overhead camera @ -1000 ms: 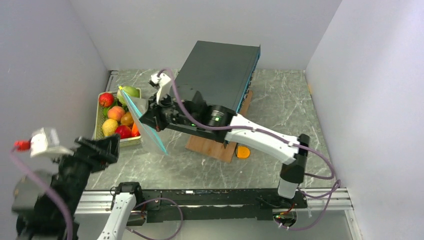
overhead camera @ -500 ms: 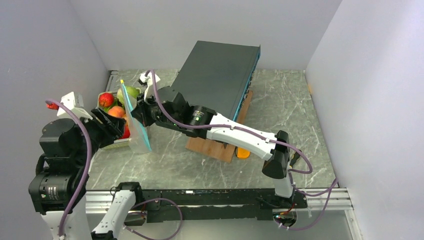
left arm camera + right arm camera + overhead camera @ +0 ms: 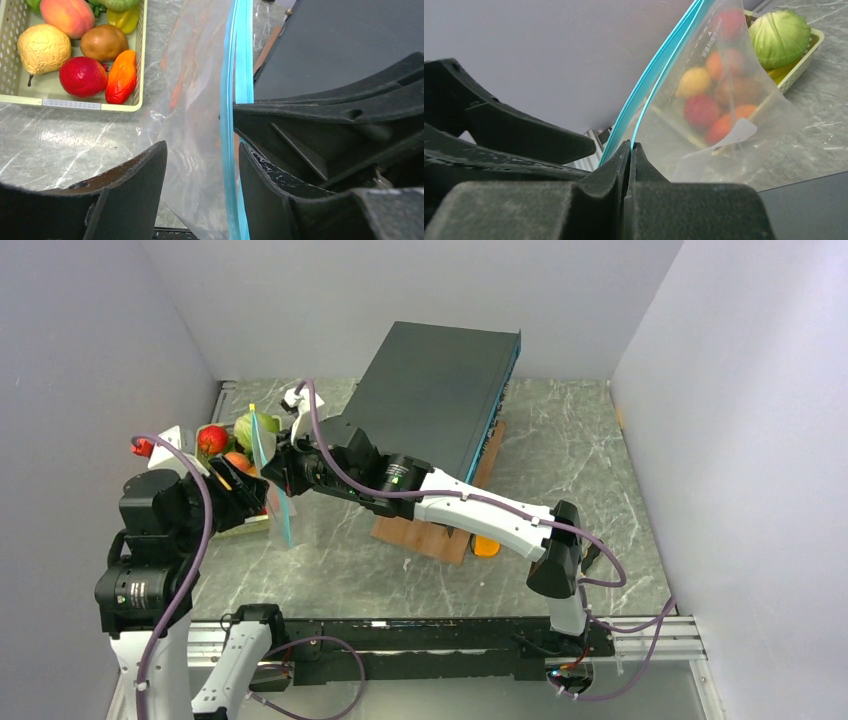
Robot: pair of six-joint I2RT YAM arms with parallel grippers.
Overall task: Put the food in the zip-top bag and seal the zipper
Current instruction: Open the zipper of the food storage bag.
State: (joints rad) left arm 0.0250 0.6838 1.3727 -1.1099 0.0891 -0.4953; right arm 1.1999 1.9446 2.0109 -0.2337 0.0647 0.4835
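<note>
The right tool pinches the zipper, holding the zip-top bag on edge — the left tool gapes wide, one finger each side of it. The food lies in the basket just beside.

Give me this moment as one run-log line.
right pincer shut on zipper | left pincer open, straddling zip-top bag | food in basket

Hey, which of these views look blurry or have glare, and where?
Right wrist: the food behind the zip-top bag looks hazy through the plastic, the cabbage beside it crisp. Left wrist: white glare on the table by the basket. Top external: evenly lit, sharp.
</note>
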